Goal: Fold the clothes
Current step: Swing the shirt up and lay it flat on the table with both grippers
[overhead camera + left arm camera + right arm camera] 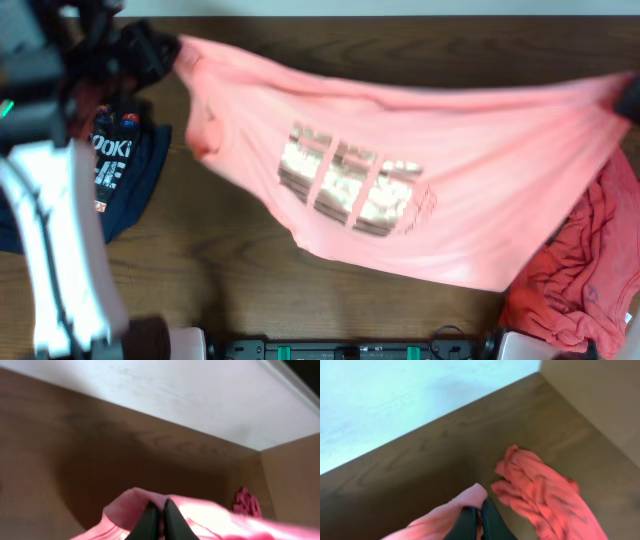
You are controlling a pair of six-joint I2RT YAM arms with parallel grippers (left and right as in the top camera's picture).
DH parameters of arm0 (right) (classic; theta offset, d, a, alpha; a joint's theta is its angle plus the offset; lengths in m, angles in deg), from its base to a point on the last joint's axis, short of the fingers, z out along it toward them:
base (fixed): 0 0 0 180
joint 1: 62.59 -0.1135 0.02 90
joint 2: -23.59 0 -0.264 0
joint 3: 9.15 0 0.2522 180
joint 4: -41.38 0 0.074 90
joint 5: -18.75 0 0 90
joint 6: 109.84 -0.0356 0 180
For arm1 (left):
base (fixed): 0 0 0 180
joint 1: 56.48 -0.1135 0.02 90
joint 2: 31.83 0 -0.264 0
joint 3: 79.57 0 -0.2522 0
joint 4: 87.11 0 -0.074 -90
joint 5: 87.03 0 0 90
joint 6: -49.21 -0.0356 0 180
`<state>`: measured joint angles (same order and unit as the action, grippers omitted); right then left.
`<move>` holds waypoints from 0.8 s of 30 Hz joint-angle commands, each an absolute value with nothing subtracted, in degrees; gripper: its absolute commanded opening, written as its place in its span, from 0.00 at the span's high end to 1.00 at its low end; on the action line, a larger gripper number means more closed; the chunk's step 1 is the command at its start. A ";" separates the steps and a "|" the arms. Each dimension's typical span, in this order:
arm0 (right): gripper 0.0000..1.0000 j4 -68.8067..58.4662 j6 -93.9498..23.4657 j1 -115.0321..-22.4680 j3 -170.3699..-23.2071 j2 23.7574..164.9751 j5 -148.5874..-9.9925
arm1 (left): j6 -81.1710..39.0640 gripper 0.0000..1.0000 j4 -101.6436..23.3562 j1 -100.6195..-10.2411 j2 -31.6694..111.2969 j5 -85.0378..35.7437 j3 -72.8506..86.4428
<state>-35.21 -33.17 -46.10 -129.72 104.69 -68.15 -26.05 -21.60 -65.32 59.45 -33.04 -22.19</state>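
Close to the robot, a red shirt (585,280) lies in a crumpled heap on the right of the brown worktop (220,280). A navy shirt (130,185) with letters on it lies on the left. Past them, the pink shirt (480,190) is stretched wide in the air high above the worktop, with a shiny print (350,180) in its middle. At the far side, the left pincer (160,509) is pinched tight on one corner of the pink shirt. The right pincer (479,509) is pinched tight on the other corner.
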 commanded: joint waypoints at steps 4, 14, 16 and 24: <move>0.99 -23.13 -32.84 -46.36 -129.93 112.37 -74.30 | -26.77 0.94 -34.59 -61.74 70.38 -34.13 -22.16; 0.99 -17.55 -33.52 -46.05 -134.24 109.11 -68.90 | -21.63 0.94 -45.82 -61.98 71.23 -36.54 -26.01; 0.99 -22.45 -33.49 -46.05 -134.24 108.58 -66.80 | -21.65 0.94 -42.41 -61.98 71.23 -38.57 -26.01; 0.99 -47.65 -33.52 -46.05 -129.30 110.40 -61.60 | -32.52 0.94 -6.76 -60.12 71.25 -34.96 -23.52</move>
